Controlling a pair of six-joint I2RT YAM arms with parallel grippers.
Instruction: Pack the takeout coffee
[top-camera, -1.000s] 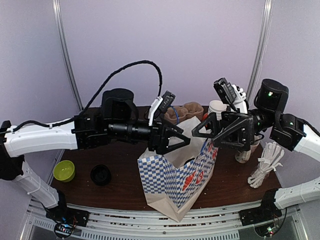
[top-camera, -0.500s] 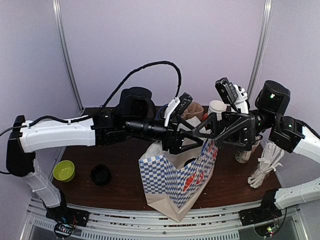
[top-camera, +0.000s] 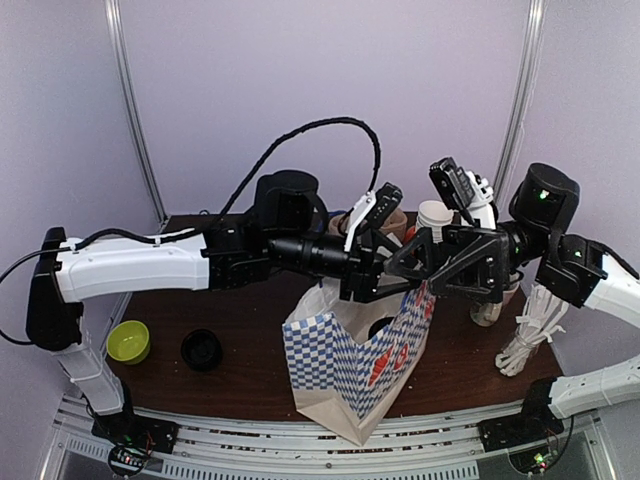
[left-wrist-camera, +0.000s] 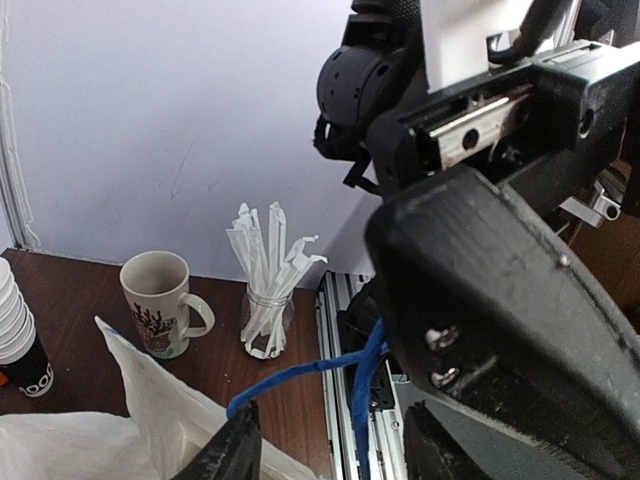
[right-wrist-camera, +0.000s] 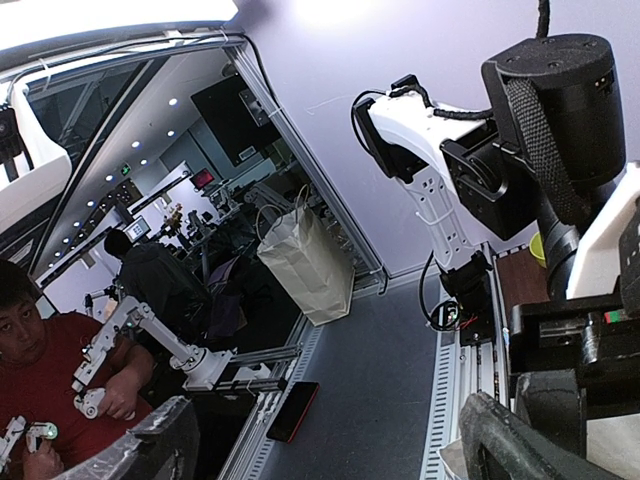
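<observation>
The blue-checked paper bag (top-camera: 345, 365) stands open at the table's front centre. A dark round shape (top-camera: 380, 325) shows inside its mouth; I cannot tell whether it is the takeout coffee's lid. My left gripper (top-camera: 380, 275) reaches over the bag's mouth. In the left wrist view the bag's blue cord handle (left-wrist-camera: 300, 385) runs between the parted fingers of the left gripper (left-wrist-camera: 340, 445), which is half open and closing. My right gripper (top-camera: 393, 264) hovers tip to tip with it above the bag's right edge. The right gripper (right-wrist-camera: 330, 440) is wide open and holds nothing.
A stack of lidless paper cups (top-camera: 432, 215) and a brown cup carrier (top-camera: 385, 218) sit at the back. A cream mug (left-wrist-camera: 160, 300) and a jar of wrapped straws (left-wrist-camera: 268, 300) stand at the right. A green bowl (top-camera: 128, 341) and a loose black lid (top-camera: 202, 350) lie at the left.
My left arm has stretched further right across the bag's mouth toward the right gripper, and its jaws have narrowed around the blue handle. The right arm and bag have stayed put.
</observation>
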